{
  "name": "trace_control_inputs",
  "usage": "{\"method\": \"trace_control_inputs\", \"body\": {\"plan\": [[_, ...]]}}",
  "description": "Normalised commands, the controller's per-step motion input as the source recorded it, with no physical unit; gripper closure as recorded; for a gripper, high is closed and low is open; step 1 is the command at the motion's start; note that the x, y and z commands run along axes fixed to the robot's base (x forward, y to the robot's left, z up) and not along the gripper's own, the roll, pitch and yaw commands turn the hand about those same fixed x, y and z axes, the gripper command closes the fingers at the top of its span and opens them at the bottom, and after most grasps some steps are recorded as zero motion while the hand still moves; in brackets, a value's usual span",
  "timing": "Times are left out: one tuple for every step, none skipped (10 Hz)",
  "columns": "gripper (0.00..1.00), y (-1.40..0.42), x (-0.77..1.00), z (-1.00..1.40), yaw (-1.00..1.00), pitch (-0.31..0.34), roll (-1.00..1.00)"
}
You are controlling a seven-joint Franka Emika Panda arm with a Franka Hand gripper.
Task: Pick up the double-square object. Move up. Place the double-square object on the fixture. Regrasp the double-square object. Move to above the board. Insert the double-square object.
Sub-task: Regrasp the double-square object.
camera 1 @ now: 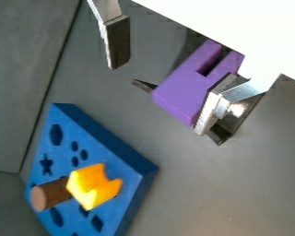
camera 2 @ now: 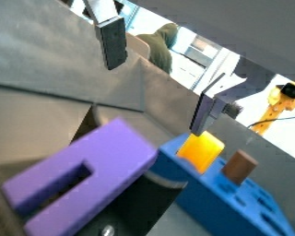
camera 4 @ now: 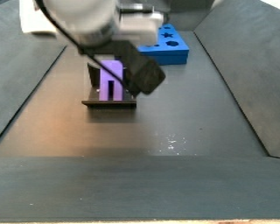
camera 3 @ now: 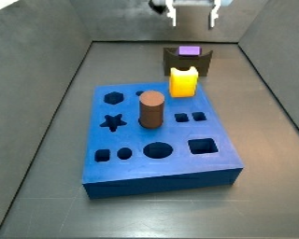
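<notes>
Resting on the fixture (camera 3: 187,63), double-square object (camera 3: 187,51); fingers (camera 1: 114,41) spread above, gripper (camera 3: 193,13).

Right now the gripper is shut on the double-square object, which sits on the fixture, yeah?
Not quite. The gripper is open, above the double-square object with its fingers apart and clear of it, as both wrist views show. The piece does sit on the fixture.

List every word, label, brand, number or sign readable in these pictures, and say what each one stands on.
None: no readable text in any view.
The board bears only shaped holes, no writing.
The double-square object, fixture, yellow block and brown cylinder are plain.
The gripper, above the fixture, jaws open, shows no marking.
</notes>
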Motion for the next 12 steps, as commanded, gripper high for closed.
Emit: {"method": "trace_control_inputs", "body": {"plan": [[0.00,0.00,-0.03,0.35,-0.01,0.058,0.05],[0.00,0.00,-0.03,0.23,-0.01,0.060,0.05],[0.00,-0.86,-0.10,0.84,0.04,0.057,1.00],[0.00,-0.82,-0.08,0.79,0.04,0.055,1.00],[0.00,-0.71,-0.10,0.69,0.04,0.046,1.00],[0.00,-0.57,-0.12,0.52,0.04,0.038,1.00],[0.00,-0.37,-0.09,0.26,0.04,0.033,1.00],[0.00,-0.20,-0.06,0.06,0.04,0.031,1.00],[0.00,-0.04,-0.02,0.01,0.04,0.033,1.00],[0.00,-0.03,-0.02,0.03,0.04,0.034,1.00],[0.00,-0.03,-0.02,0.03,0.04,0.032,1.00],[0.00,-0.03,-0.04,0.02,0.04,0.026,1.00]]}}
